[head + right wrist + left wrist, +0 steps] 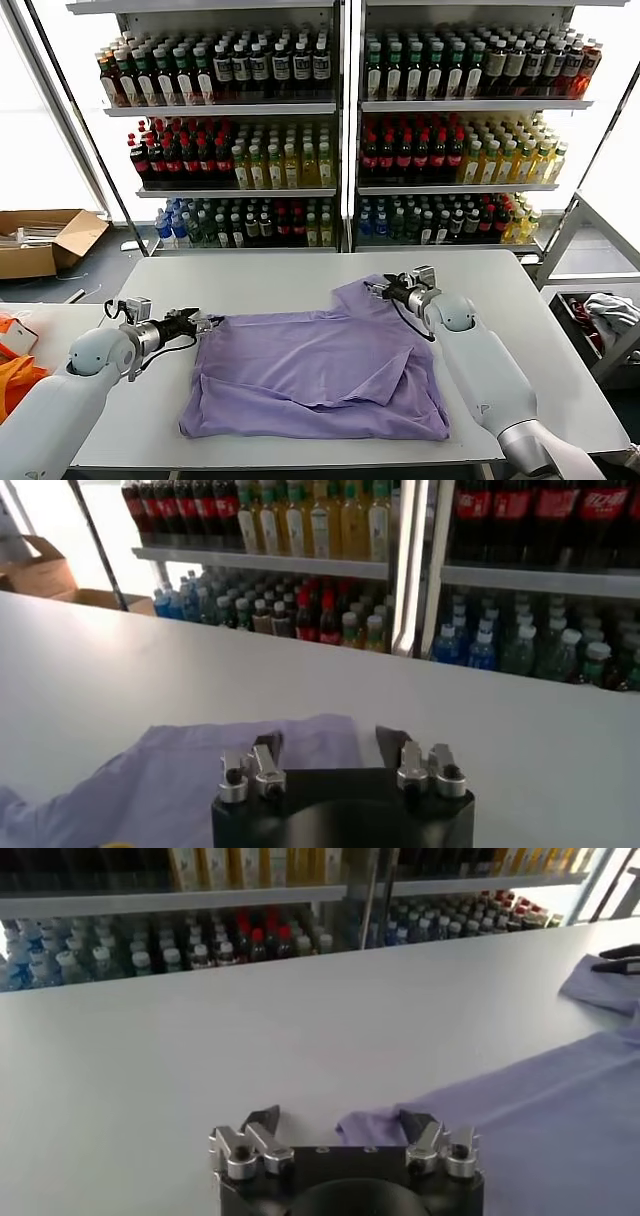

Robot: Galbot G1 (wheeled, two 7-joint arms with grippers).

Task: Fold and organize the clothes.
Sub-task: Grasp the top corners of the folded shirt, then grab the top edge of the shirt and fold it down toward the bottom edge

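The lavender T-shirt point(320, 375) lies partly folded on the white table point(270, 275), graphic hidden. My left gripper point(208, 324) is open at the shirt's left corner; in the left wrist view the gripper point(340, 1120) has that corner of the shirt point(520, 1118) between its spread fingers. My right gripper point(378, 290) is open at the far right sleeve; in the right wrist view the gripper point(330, 742) has the edge of the shirt point(190, 770) between its fingers. Neither grips the fabric.
Shelves of drink bottles point(340, 130) stand behind the table. A cardboard box point(40, 240) lies on the floor at far left. Bright orange fabric point(15, 375) sits by my left arm. A white-grey cloth point(610, 310) lies in a bin at right.
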